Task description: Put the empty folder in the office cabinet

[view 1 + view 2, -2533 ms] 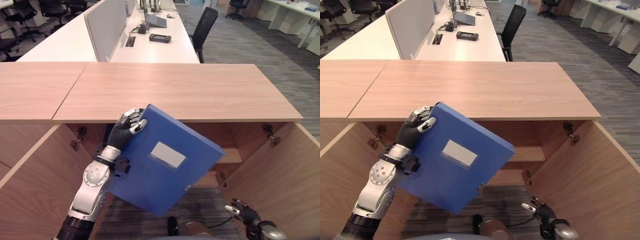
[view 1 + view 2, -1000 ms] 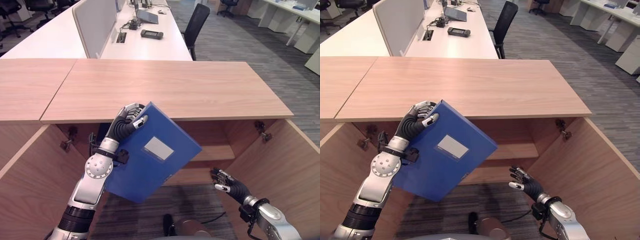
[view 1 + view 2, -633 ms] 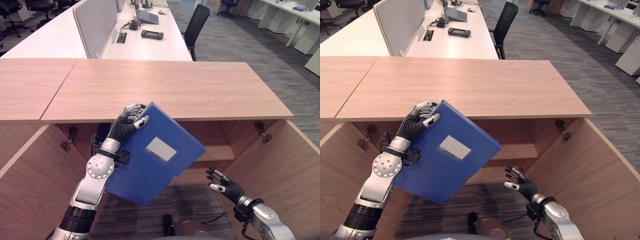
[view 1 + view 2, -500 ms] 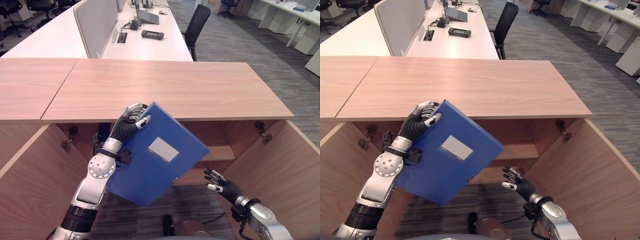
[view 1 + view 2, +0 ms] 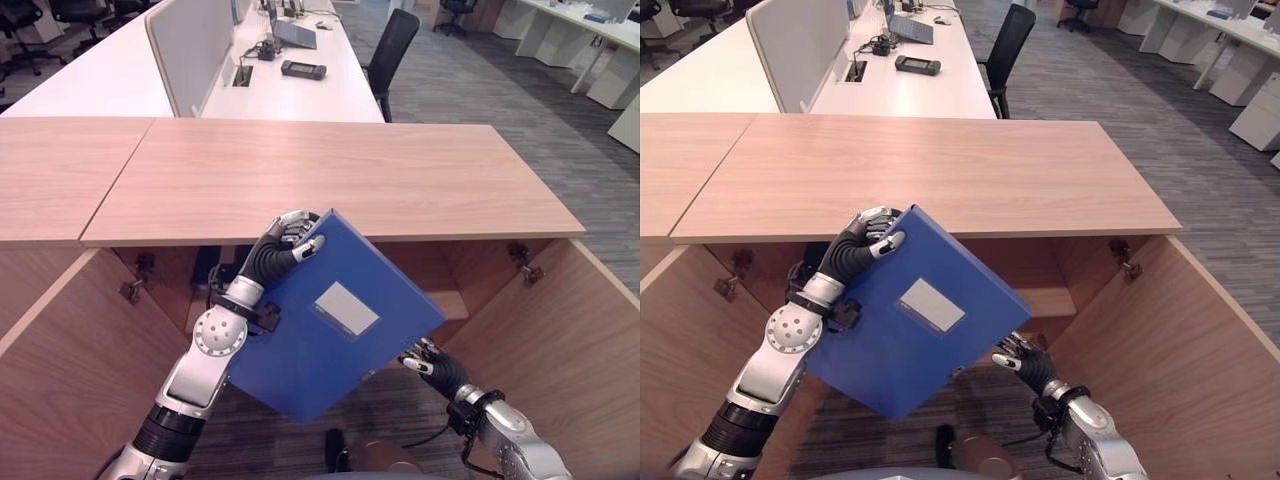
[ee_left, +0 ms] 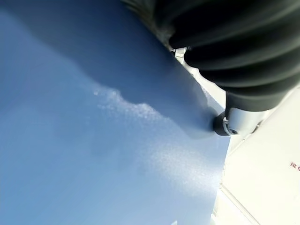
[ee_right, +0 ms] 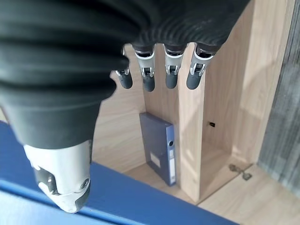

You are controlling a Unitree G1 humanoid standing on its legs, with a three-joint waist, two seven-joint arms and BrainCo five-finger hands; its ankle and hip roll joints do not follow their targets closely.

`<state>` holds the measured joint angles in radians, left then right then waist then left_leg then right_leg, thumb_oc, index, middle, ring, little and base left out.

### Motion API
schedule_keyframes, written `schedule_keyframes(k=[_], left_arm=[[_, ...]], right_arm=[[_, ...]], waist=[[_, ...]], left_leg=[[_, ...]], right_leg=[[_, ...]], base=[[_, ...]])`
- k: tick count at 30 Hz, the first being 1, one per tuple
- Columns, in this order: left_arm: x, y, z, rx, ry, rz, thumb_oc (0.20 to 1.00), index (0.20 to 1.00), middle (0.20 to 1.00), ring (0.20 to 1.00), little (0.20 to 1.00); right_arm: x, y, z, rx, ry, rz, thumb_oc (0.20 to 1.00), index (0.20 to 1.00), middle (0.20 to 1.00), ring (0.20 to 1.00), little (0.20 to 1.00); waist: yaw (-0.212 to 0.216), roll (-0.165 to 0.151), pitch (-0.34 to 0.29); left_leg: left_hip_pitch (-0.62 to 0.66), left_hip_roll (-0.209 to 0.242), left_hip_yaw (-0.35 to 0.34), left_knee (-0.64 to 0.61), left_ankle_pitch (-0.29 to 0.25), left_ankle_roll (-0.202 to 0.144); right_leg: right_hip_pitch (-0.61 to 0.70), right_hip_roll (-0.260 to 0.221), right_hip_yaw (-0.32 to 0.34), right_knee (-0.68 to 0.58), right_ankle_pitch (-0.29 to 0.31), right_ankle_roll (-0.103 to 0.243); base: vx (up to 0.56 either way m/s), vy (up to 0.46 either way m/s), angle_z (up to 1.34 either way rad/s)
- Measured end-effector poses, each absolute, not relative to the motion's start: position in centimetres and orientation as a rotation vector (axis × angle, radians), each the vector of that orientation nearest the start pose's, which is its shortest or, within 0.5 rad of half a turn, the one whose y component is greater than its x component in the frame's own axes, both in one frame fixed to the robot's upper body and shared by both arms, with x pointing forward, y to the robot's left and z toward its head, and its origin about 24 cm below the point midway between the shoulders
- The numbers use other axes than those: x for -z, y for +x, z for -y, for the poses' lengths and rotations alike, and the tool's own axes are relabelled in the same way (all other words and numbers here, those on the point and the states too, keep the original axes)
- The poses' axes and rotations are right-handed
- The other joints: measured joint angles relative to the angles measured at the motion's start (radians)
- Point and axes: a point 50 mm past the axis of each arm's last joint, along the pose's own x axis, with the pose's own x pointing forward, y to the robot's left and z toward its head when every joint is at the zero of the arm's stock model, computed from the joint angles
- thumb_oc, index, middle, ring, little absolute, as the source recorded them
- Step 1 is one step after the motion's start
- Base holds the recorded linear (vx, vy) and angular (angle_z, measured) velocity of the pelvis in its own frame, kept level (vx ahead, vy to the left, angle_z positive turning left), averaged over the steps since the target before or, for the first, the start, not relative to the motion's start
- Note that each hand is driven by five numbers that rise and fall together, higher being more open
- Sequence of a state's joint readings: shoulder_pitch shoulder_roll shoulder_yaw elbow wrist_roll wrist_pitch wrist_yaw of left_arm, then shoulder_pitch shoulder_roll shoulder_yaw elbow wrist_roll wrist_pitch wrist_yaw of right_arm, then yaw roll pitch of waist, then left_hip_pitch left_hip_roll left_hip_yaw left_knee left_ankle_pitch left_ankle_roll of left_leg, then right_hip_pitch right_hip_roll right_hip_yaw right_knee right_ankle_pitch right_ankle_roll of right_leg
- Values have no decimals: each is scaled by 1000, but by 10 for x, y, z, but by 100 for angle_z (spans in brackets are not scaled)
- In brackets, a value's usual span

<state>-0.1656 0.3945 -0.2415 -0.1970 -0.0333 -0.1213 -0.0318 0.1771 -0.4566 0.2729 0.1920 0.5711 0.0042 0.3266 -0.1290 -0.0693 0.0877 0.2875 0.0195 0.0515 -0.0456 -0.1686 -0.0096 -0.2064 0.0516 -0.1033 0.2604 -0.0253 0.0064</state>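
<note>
Left hand [image 5: 285, 243] gripping folder [image 5: 330, 320]

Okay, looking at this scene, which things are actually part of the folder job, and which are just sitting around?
Part of the job:
blue folder, gripped at its top corner by the left hand
right hand, open by the folder's lower edge
office cabinet, doors open

Just lying about:
another folder, upright inside the cabinet
office chair
desk divider
</note>
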Motion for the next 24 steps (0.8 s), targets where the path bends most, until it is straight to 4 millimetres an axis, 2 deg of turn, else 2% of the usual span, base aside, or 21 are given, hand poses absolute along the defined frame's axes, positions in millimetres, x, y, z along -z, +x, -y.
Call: schedule_keyframes(k=[6, 9, 14, 24], left_arm=[[-129, 264, -132, 346, 335, 425, 200, 200, 200, 200, 200], [-136, 267, -121, 378, 329, 457, 200, 200, 200, 200, 200], [-148, 273, -111, 395, 319, 508, 200, 200, 200, 200, 200], [-149, 276, -93, 418, 288, 518, 200, 200, 200, 200, 200]], right_arm=[[33, 187, 176, -450, 224, -430, 1000, 1000, 1000, 1000, 1000], [29, 194, 164, -501, 222, -412, 1000, 1000, 1000, 1000, 1000], [26, 198, 158, -529, 224, -399, 1000, 1000, 1000, 1000, 1000], [25, 200, 147, -553, 280, -397, 1000, 1000, 1000, 1000, 1000]], waist=[[0, 0, 0], [1, 0, -2], [0, 0, -6], [-3, -2, -17]], left_leg=[[0, 0, 0, 0, 0, 0], [0, 0, 0, 0, 0, 0], [0, 0, 0, 0, 0, 0], [0, 0, 2, 1, 0, 0]], right_leg=[[0, 0, 0, 0, 0, 0], [0, 0, 0, 0, 0, 0], [0, 0, 0, 0, 0, 0], [-5, 1, 3, 0, 1, 1]], base=[[0, 0, 0], [0, 0, 0], [0, 0, 0], [0, 0, 0]])
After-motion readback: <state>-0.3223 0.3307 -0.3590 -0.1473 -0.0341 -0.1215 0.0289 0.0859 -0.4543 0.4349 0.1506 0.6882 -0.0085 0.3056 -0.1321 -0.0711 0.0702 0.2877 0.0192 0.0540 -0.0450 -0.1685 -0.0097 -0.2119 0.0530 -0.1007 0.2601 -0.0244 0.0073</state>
